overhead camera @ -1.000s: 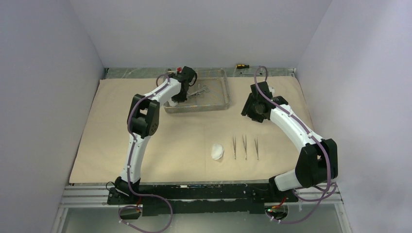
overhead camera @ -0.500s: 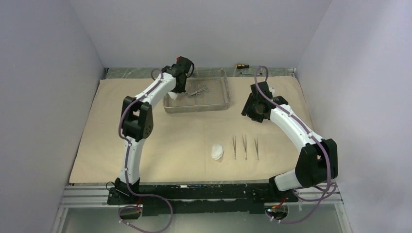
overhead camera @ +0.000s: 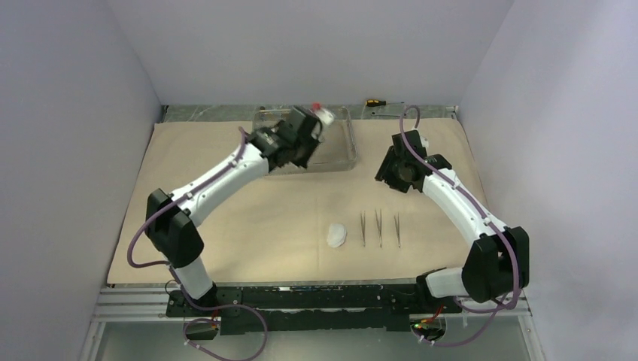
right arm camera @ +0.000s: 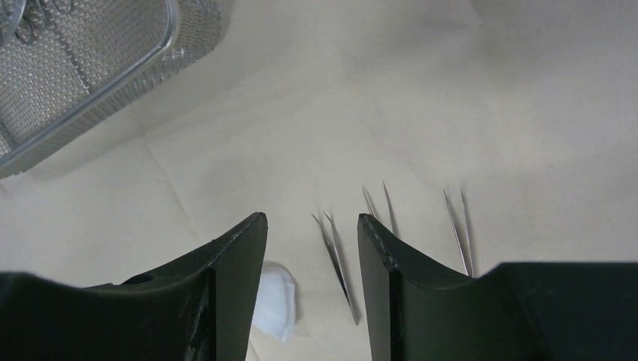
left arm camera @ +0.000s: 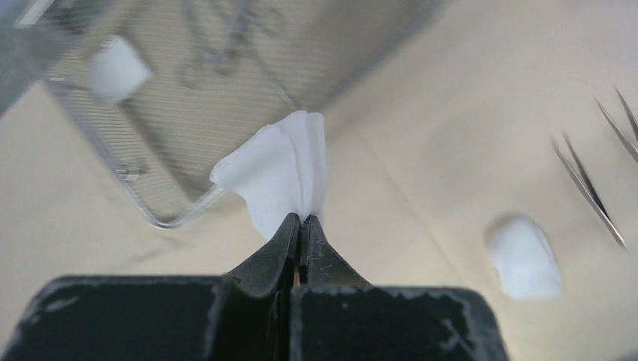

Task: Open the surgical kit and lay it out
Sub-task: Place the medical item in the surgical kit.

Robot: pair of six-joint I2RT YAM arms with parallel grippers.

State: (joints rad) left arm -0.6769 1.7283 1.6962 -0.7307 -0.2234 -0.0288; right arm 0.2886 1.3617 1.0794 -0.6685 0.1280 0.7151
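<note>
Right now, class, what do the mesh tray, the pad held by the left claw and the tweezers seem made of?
Tray: woven wire mesh, probably steel, grey, see-through. Held pad: soft white gauze or cotton; it creases. Tweezers: thin, shiny metal, likely steel.

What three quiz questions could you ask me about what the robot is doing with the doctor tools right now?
1. True or false: the left gripper is shut on a white gauze pad.
2. Pick one: how many tweezers lie side by side on the beige cloth? A) two B) three C) five
3. Fill the gap: the right gripper hangs open over the cloth and holds ____.

Key: 1 true; 2 B; 3 nothing.
</note>
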